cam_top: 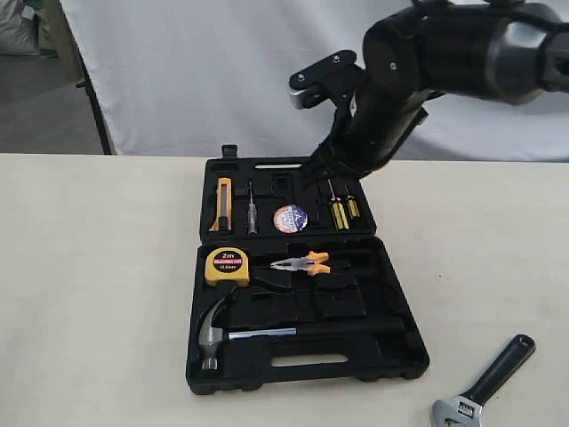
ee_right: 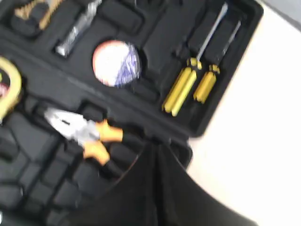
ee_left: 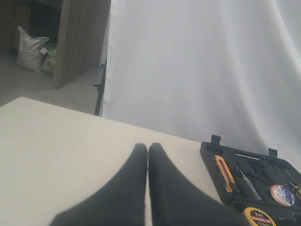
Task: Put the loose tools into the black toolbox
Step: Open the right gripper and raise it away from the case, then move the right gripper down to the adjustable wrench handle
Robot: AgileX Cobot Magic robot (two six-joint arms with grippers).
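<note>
The silver adjustable wrench (cam_top: pixel 487 384) is found on the table (cam_top: pixel 89 311) near the black toolbox (cam_top: pixel 400 354). Stiff, heavy steel is expected; its black handle should be gripped. The right gripper (ee_right: pixel 156 151) is closed, empty.

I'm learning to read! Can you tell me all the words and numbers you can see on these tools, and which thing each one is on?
"2m" and "12.5mm": on the face of the yellow tape measure.
Small red line under the "2m": too blurred to read.
Round blue, red and white label on the tape roll: too blurred to read.
No other words or numbers can be read in any view.
</note>
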